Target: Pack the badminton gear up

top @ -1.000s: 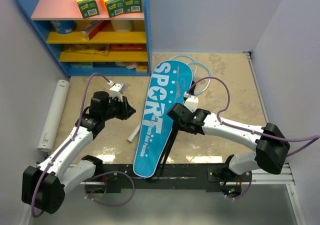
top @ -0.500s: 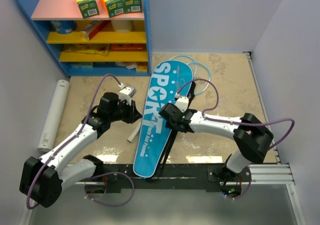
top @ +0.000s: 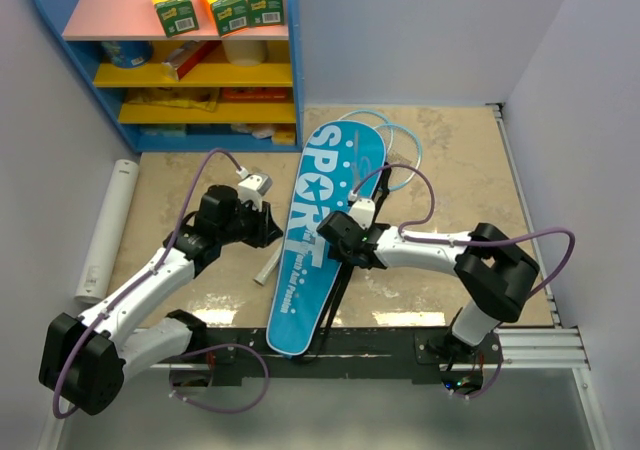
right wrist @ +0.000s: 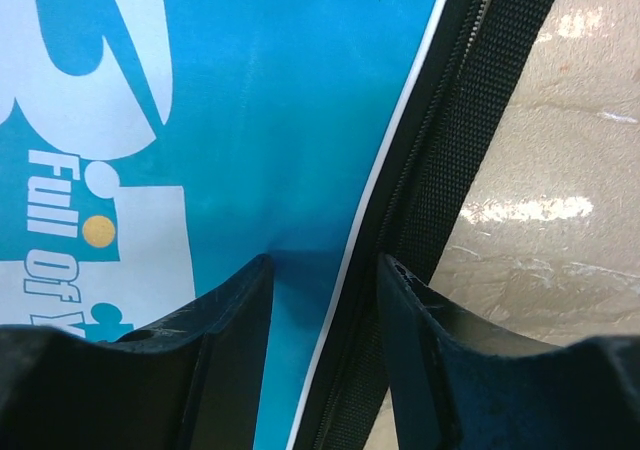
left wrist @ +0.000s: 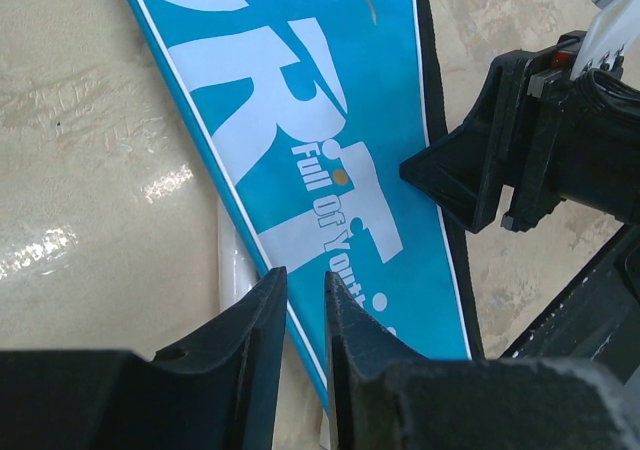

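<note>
We are working both arms at the middle of the blue bag [top: 322,185], which is lying lengthwise down the centre of the top view, wide end toward the upper part of the frame. The left gripper [left wrist: 305,288] is hovering above the bag's left edge with its jaws drawn to a narrow slit over the white piping [left wrist: 225,210]; it is not pinching fabric. The right gripper [right wrist: 325,270] is standing spread, straddling the right edge and the black zipper [right wrist: 450,140], one finger dimpling the cloth. We are judging that only the right one is closing on an edge so the opening can be handled. Light-blue racket heads [top: 400,155] are poking out at the bag's upper right and a white handle [top: 268,267] is showing at its lower left, so the rackets look to be lying under the bag. We are seeing no shuttlecocks.
</note>
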### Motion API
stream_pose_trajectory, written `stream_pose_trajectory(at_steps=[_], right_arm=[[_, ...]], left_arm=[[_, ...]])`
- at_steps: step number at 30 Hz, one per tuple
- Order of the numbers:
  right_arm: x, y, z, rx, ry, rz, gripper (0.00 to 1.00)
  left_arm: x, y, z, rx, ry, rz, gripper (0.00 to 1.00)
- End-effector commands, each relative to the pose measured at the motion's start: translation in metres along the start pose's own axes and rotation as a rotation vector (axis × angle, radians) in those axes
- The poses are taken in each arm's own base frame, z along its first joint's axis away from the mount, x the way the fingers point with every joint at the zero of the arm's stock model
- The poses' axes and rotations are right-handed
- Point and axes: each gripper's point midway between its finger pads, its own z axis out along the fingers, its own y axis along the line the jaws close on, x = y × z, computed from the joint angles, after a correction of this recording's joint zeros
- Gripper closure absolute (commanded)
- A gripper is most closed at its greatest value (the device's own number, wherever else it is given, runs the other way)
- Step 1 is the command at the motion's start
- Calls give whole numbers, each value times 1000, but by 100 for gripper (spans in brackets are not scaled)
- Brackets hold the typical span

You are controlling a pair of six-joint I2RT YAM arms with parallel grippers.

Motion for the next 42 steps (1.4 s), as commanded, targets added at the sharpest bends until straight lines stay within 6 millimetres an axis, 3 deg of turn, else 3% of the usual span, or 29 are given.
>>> stream_pose_trajectory(at_steps=[1,7,11,12,22,29,33,34,37,40,42], right_arm=[[10,-3,6,-9,9,22,52],[19,-5,13,-8,27,24,56],[18,-1,12,-28,23,27,98],[17,-2,11,-22,23,23,100],[-18,16,-23,-86,-32,-10,100],[-37,34,-44,-155,-50,-27,100],[-40,49,-46,-201,-40,-41,100],[-43,54,-47,-211,-43,-46,100],[-45,62,-47,-221,-38,-63,100],[-48,65,-48,-222,-43,-78,100],[-52,65,-49,-222,-54,-79,100]], left_arm=[[-12,-3,-1,3,-28,27,73],[-11,-3,0,0,-22,26,73],[-11,-3,0,-3,-21,29,73],[-10,-4,-1,-1,-17,31,73],[-7,-15,-2,-19,3,66,78],[4,-47,1,27,18,92,78],[5,-70,0,66,-3,136,68],[7,-81,-2,94,-11,155,62],[9,-90,-4,93,-55,186,44],[21,-86,-1,89,-50,186,37],[20,-95,0,144,-76,176,29]])
